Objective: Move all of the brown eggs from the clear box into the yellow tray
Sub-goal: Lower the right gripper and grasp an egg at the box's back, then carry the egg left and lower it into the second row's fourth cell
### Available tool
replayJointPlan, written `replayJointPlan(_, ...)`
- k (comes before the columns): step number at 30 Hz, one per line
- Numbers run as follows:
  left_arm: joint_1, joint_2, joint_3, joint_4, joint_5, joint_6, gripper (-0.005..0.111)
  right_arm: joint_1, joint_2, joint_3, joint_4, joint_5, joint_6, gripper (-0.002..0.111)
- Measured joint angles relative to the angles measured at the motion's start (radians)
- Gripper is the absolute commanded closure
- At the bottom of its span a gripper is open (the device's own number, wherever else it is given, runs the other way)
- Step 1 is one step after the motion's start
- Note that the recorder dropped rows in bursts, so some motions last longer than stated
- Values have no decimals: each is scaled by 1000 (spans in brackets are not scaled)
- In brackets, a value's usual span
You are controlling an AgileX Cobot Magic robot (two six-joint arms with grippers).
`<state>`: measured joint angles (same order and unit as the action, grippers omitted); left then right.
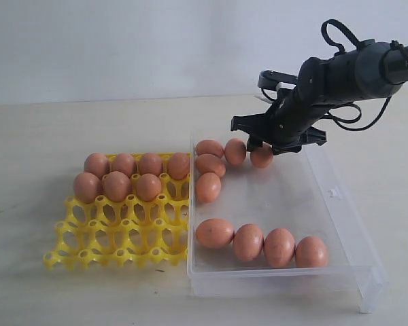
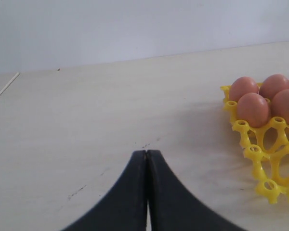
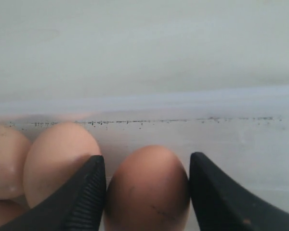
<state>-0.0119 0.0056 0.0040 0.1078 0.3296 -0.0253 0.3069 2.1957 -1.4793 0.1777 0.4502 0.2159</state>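
The clear box (image 1: 294,198) holds several brown eggs: a row along its front wall (image 1: 264,243) and a cluster in its far left corner (image 1: 211,165). My right gripper (image 1: 262,147) (image 3: 147,159) reaches down into the far end of the box. Its fingers press both sides of one brown egg (image 1: 262,157) (image 3: 149,188) that rests on the box floor beside the back wall. The yellow tray (image 1: 115,238) (image 2: 269,144) left of the box carries several eggs (image 1: 122,175) in its two far rows. My left gripper (image 2: 147,153) hovers shut and empty over bare table left of the tray.
The pale table (image 1: 41,136) extends around the tray and the box. The box's clasp (image 1: 334,193) sits on its right wall. Another egg (image 3: 58,159) lies right against the outer side of one right finger. The right arm (image 1: 353,71) comes in from the upper right.
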Motion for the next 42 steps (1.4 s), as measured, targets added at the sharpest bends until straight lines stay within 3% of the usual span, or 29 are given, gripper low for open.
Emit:
replayJointPlan(16,0,0,0,0,0,0,107,4,-78,3,-10,54,-84,108)
replayJointPlan(22,0,0,0,0,0,0,107,89,-146,5,-33,50,-108,108)
replayJointPlan(31,0,0,0,0,0,0,107,309,-221,200,2,-332,-115,108)
replayJointPlan(42,0,0,0,0,0,0,107,422,-221,352,6,-668,-122,108)
